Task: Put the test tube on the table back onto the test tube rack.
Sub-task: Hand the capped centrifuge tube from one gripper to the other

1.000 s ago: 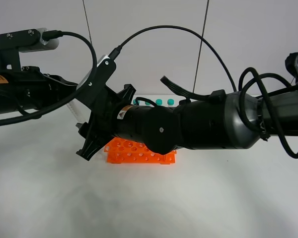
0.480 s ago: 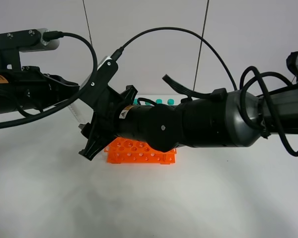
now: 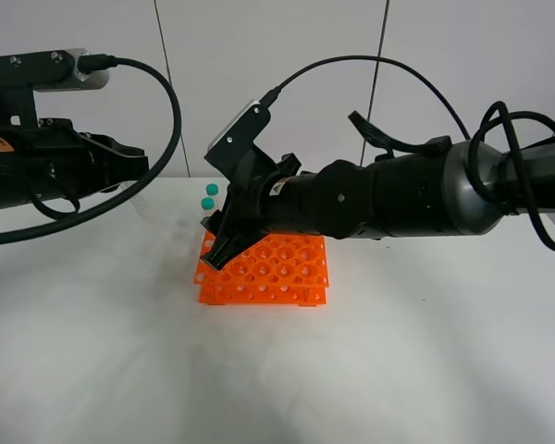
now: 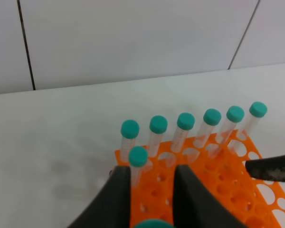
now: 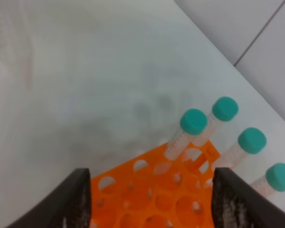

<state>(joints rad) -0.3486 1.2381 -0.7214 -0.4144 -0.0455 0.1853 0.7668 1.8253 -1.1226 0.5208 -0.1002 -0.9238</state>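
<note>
**Return of a capped tube to its rack, two-arm rig.** The test tube (image 4: 153,224) is off the table (image 3: 277,379). Its teal cap shows between the fingers of the left gripper (image 4: 152,183), which hangs raised to the left of the test tube rack (image 3: 264,296), closed to a narrow gap about the tube. Only the edge of the cap is in frame, so the hold is probably, not certainly, secure.

The right gripper (image 5: 151,190) hovers over the rack's left end with its fingers spread wide and nothing between them.

Seven other tubes (image 4: 185,121) stand upright in the rack. Six form a row along its far edge, and one stands in the next row at the left end. Many holes nearer the front are open.

**Handling.** The tube is judged light, stiff and smooth-walled, so it may slip or swing in a pinch. The cap, or the wall just below it, looks like the best place to hold, because that leaves the lower end free to enter a hole. A tilted tube could catch on the rack's upper tier instead of dropping through.
</note>
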